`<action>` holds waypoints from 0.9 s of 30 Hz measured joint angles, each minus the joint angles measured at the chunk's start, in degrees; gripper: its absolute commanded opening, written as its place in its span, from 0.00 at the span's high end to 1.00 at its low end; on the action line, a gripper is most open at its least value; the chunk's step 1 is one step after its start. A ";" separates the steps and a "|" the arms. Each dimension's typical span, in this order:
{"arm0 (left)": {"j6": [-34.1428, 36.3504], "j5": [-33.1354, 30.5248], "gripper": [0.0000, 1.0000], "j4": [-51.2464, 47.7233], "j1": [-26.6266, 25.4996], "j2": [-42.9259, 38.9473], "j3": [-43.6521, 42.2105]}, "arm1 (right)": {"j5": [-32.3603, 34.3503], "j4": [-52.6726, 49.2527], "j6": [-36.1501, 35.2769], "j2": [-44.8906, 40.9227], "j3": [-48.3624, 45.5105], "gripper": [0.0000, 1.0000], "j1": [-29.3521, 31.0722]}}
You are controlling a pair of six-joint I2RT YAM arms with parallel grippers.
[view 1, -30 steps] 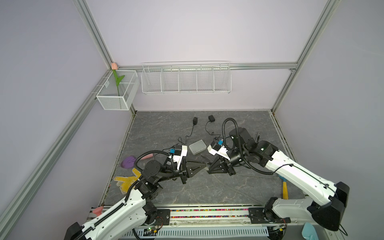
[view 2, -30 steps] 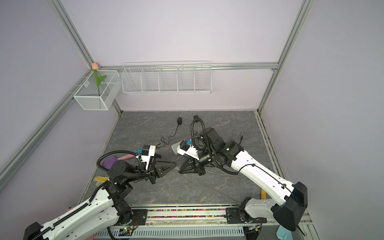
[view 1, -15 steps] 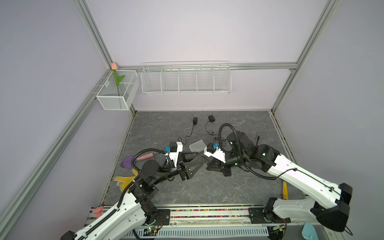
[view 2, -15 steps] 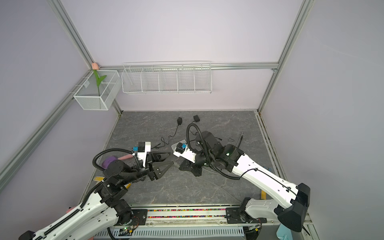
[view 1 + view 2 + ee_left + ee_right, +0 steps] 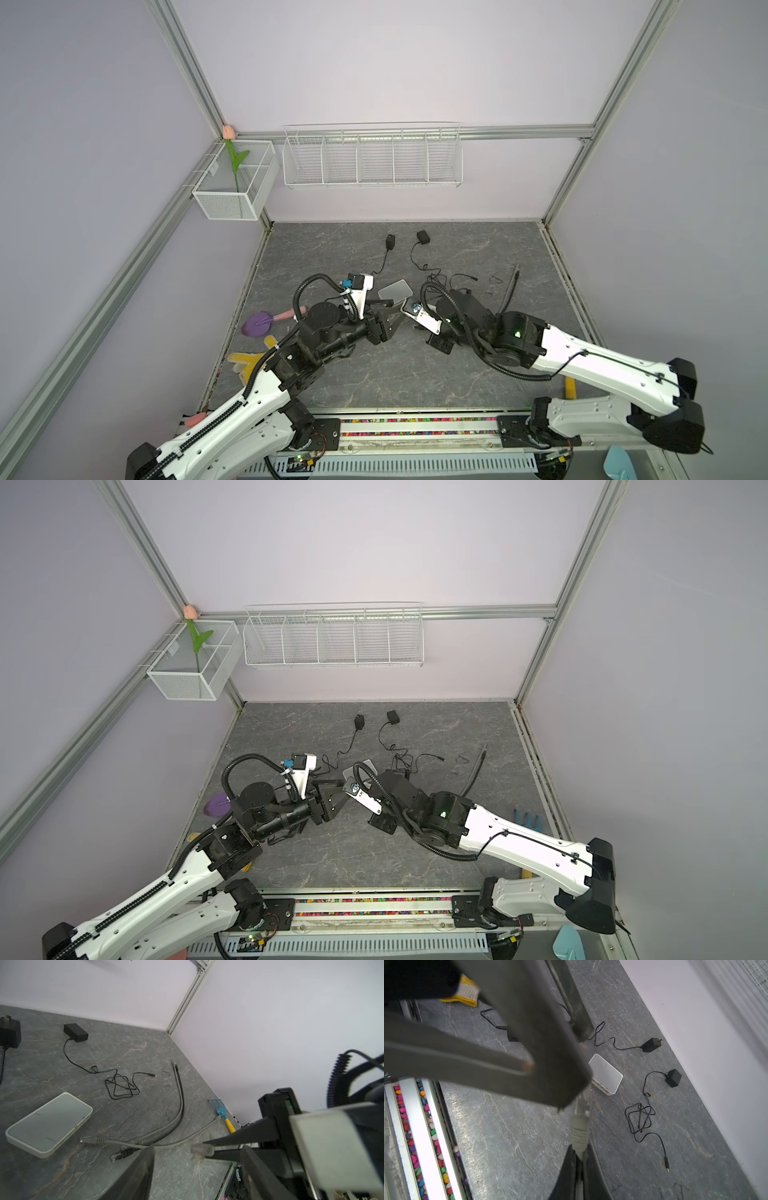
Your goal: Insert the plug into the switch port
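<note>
Parted since a second ago: fingers of left gripper (image 5: 390,322), then pinched tip to tip against right gripper (image 5: 580,1153), now wide and holding nothing. Clamped tight in right gripper: plug (image 5: 582,1103), clear plastic, gripped by its ribbed grey rubber boot (image 5: 579,1133); held off table (image 5: 374,374) near switch (image 5: 607,1075), in no port. Switch: flat white box, rounded corners, matte top, lying on grey veined stone-look table. From right wrist only: row of tiny ports along switch's side. From left wrist only: plug in gap between dark left fingers (image 5: 144,1167), seemingly touching neither. From both top views: plug not made out under right arm's wrist camera, switch partly covered.
</note>
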 measured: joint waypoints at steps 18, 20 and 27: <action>-1.46 1.86 0.69 3.37 0.00 3.28 0.00 | 0.57 1.57 -0.57 -0.07 -0.20 0.93 0.48; -1.42 2.36 0.76 3.91 0.00 3.45 0.00 | 0.55 1.75 -0.57 -0.04 -0.20 0.94 0.63; -1.42 3.96 0.97 5.05 0.02 3.67 -0.04 | 0.66 1.92 -0.59 1.03 -0.20 0.64 0.79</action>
